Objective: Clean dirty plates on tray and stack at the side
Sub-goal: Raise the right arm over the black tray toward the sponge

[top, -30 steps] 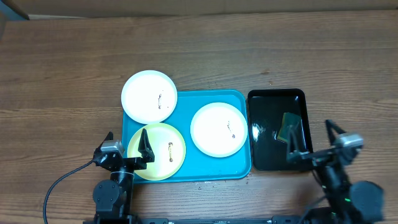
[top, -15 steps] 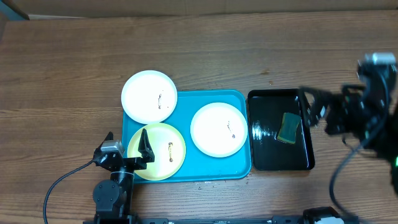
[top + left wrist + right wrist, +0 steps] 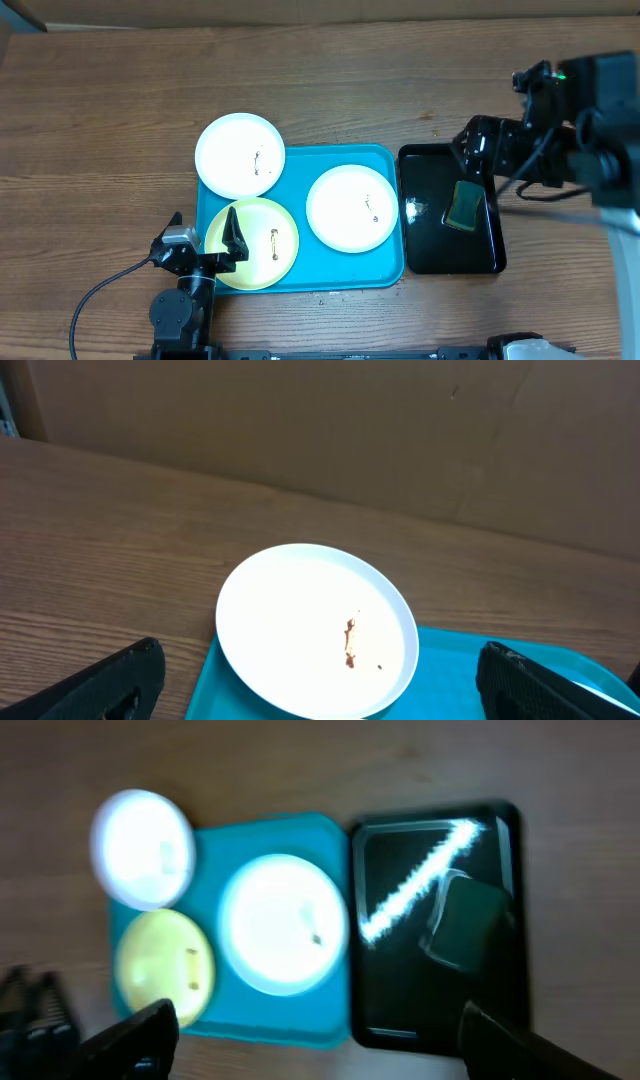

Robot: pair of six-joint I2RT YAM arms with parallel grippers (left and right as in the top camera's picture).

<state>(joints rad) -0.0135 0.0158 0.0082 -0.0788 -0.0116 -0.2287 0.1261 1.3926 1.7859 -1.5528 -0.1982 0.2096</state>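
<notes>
The left claw (image 3: pixel 205 235) and right claw (image 3: pixel 474 150) both stood spread and empty, the right poised above the black tray (image 3: pixel 425 255), presumably to fetch its sponge (image 3: pixel 464 205), while three smeared plates (image 3: pixel 352 208) waited on the turquoise tray (image 3: pixel 385 165).

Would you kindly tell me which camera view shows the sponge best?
The overhead view: the sponge appears sharp, lying in the black tray. The right wrist view shows it as a blurred dark shape; the left wrist view misses it altogether.

Table (image 3: pixel 120 90): tray (image 3: pixel 390 272), black tray (image 3: pixel 430 255), perhaps specks (image 3: pixel 322 297)
</notes>
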